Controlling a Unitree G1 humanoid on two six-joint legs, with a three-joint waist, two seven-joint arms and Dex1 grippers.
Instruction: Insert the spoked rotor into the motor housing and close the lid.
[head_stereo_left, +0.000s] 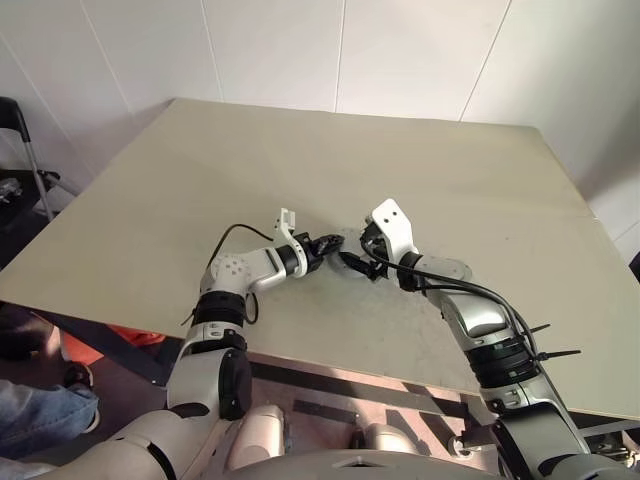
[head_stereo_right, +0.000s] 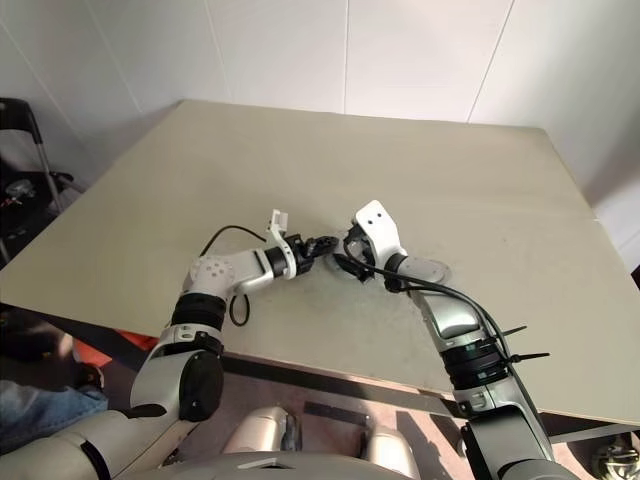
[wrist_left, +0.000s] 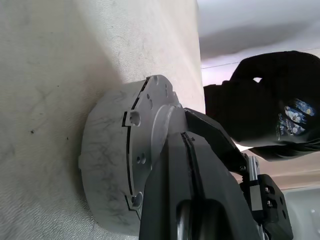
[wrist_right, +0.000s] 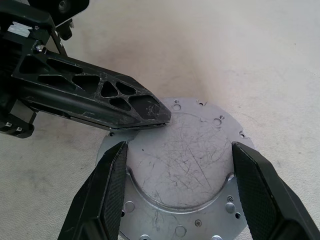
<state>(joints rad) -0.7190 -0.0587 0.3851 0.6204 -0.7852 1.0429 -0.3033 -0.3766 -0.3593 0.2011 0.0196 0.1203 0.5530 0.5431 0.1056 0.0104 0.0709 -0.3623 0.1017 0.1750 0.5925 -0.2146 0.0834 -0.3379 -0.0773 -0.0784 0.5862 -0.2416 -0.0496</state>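
Beige table (head_stereo_left: 200, 190): lid (wrist_right: 185, 165) flat; left gripper (wrist_right: 162, 116) closed, empty; right gripper (wrist_right: 180, 200) spread, empty.

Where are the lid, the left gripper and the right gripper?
lid (wrist_right: 187, 160): right wrist view, scratched flat top.
left gripper (wrist_right: 162, 117): right wrist view, shut fingertips over the lid.
right gripper (wrist_right: 177, 172): right wrist view, between its open fingers.

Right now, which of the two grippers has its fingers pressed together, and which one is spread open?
The left gripper is shut, tips on the lid; the right gripper stands open astride it.

Beige, scuffed flat tabletop (head_stereo_left: 200, 200) carries a squat round silver-grey metal motor housing (wrist_left: 107, 170), closed by its lid.
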